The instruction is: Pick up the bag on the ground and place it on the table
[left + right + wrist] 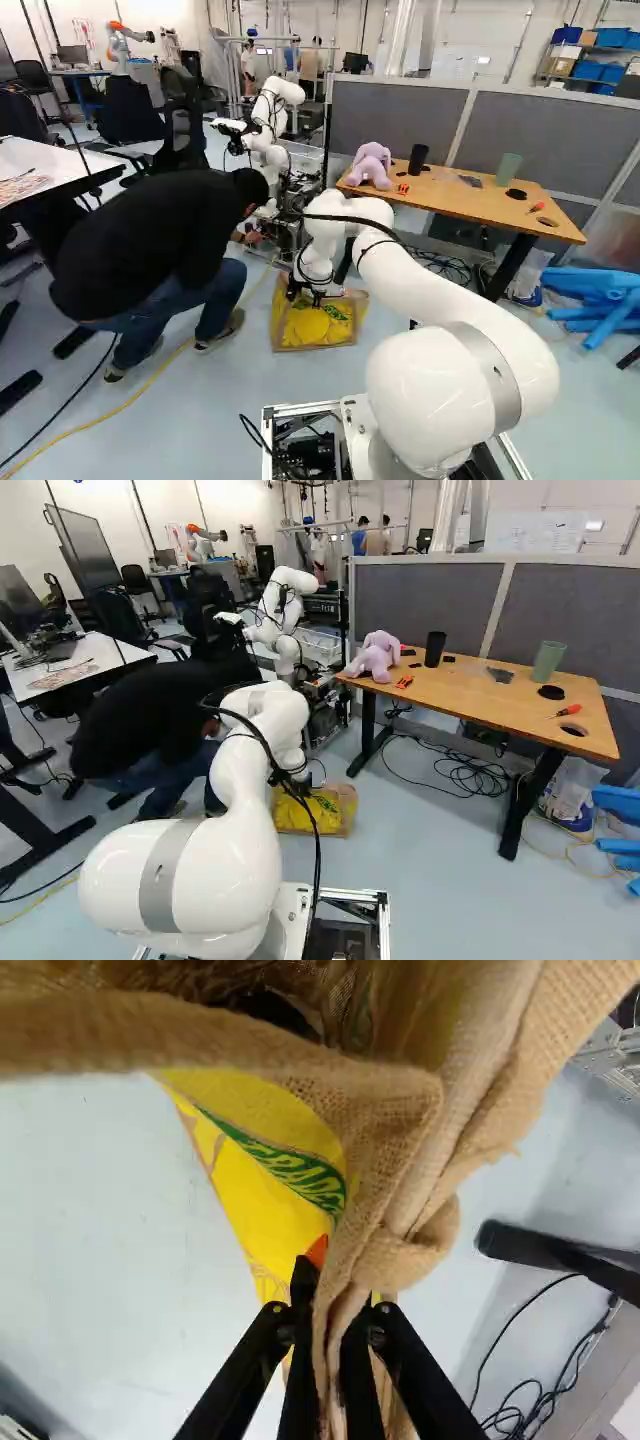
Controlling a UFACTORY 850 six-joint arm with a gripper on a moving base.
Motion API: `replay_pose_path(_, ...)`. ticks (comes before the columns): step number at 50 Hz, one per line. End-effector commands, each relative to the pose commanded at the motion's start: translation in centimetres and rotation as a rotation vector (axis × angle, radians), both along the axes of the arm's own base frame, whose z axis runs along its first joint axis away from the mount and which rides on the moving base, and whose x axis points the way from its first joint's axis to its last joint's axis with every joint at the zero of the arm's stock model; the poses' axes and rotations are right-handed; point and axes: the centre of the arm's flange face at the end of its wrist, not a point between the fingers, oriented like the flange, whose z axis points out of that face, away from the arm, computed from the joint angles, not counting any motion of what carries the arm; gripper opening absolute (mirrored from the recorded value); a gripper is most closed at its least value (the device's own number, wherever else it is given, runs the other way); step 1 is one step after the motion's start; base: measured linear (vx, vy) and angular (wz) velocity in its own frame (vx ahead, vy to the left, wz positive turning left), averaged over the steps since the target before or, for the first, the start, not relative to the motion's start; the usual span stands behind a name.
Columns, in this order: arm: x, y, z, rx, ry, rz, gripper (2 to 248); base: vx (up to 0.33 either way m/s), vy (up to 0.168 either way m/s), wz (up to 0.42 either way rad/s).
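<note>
Lilac plush toy (376, 658) near a black cup (434, 650), green cup (548, 661), grey partition (425, 605), blue tubes (602, 297)

Yellow-fronted burlap bag (385, 1130), folded edge pinched, near table (450, 202).

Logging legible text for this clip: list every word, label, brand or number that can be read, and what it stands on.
Bag: lettering in its green band, on yellow; folds cut it off, so no whole word is certain.
Board on the far wall: markings too small to read.
White desk: reddish marks, cannot tell whether they are writing.
</note>
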Motion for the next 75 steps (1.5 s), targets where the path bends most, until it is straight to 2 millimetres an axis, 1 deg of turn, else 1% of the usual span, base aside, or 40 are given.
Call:
replay_pose_path(47, 0.1, 0.0, 7.1, 0.001, -0.009, 0.0, 22, 0.0, 0.0, 0.0)
replay_pose_path(75, 0.9, -0.1, 11.2, 0.004, -0.04, -0.003, 22, 0.0, 0.0, 0.0)
